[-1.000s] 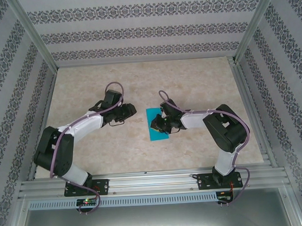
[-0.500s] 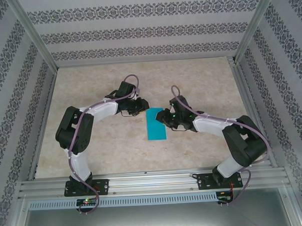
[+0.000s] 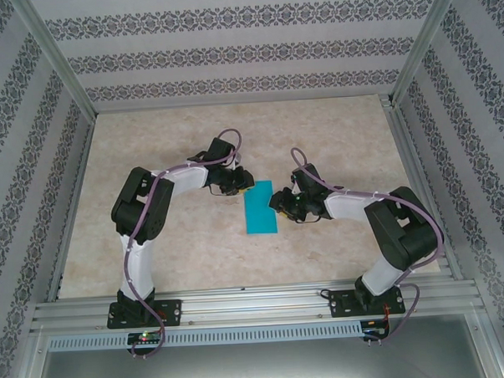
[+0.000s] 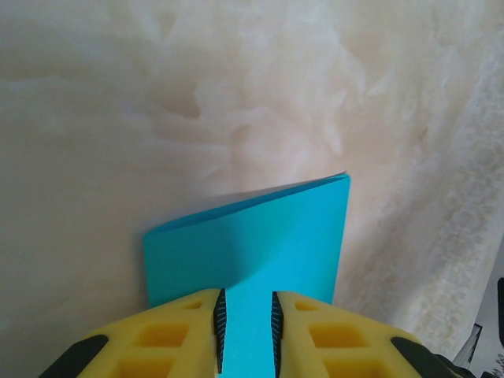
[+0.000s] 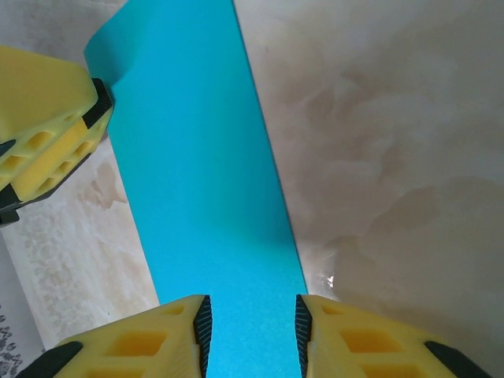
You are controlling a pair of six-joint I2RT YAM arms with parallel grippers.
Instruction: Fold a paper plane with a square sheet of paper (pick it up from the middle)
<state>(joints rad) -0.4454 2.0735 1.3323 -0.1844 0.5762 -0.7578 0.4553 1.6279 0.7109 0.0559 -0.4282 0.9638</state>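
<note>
The square sheet of paper lies flat on the table, folded in half into a narrow turquoise rectangle. Seen from the left wrist, its two layers gape slightly at the far edge. My left gripper hovers over the far left corner, jaws open by a narrow gap with paper showing beneath. At the paper's right edge is my right gripper, its jaws open wider above the strip. A left fingertip shows beside the paper's corner.
The marble-patterned tabletop spreads around the paper. Patterned walls and aluminium posts enclose it. A metal rail with both arm bases runs along the near edge.
The left arm has swung right, to the paper's far left corner, and its jaws have narrowed. The right gripper has shifted from over the paper to its right edge, and its jaws have widened.
</note>
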